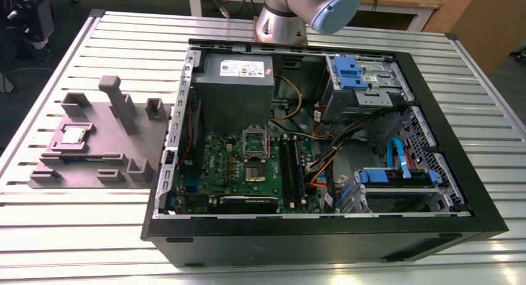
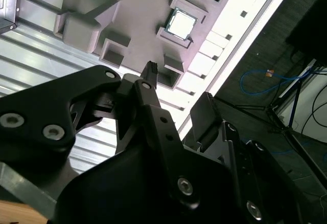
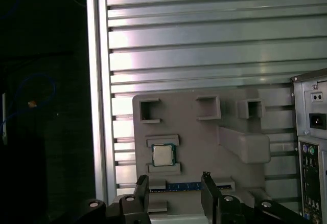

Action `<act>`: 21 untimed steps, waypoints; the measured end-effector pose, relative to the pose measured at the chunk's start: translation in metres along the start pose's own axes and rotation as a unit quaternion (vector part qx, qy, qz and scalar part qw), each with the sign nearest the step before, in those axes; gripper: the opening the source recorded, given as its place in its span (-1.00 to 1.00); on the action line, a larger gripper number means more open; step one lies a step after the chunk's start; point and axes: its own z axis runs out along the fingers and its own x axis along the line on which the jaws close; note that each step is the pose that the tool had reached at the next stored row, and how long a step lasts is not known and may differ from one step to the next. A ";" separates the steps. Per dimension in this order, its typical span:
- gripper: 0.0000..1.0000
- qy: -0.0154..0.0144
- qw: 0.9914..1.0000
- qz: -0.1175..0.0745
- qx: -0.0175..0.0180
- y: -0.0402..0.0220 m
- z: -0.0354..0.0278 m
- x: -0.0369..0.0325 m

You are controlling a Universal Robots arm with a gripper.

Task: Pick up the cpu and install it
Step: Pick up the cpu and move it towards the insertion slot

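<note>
**benchrat:** So what's the gripper [image 3: 174, 196] doing right now?

**slotted_al:** Partly open. The two black fingers [image 3: 142, 187] are spread with nothing between them. In both wrist views it hangs over the grey fixture plate [image 3: 204, 132], and I can't see it touching anything.

**benchrat:** And the cpu?

**slotted_al:** The cpu [image 3: 163, 155] lies flat, shiny side up, in its little framed pocket on that plate. It's just beyond the fingertips and roughly in line with the gap between them, so it's not picked up yet.

**benchrat:** Where's the plate compared to the PC?

**slotted_al:** In the exterior view the plate lies on the slatted metal table [image 1: 82, 236], on the exterior view's left of the open computer case [image 1: 460, 217]. The green motherboard [image 1: 246, 168] is lying flat inside the case, and the arm [image 1: 287, 17] rises behind the case's far wall
</note>
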 end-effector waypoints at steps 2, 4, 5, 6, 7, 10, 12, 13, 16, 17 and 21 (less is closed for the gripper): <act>0.06 0.000 1.000 0.000 0.000 0.0000 0.0000 0.0003; 0.06 0.000 1.000 0.000 0.000 0.0000 0.0000 0.0006; 0.06 0.000 1.000 0.000 0.000 0.0000 0.0000 0.0006; 0.06 0.000 1.000 0.000 0.000 0.0000 0.0000 0.0006; 0.06 0.000 1.000 0.000 0.000 0.0000 0.0000 0.0006; 0.06 0.000 1.000 0.000 0.000 0.0000 0.0000 0.0006; 0.06 0.000 1.000 0.000 0.000 0.0000 0.0000 0.0007; 0.08 0.000 1.000 0.000 0.000 0.0000 0.0000 0.0007; 0.21 0.000 1.000 0.000 0.000 0.0000 0.0000 0.0007; 0.21 0.000 1.000 0.000 0.000 0.0000 0.0000 0.0007; 0.21 0.000 1.000 0.000 0.000 0.0001 0.0000 0.0009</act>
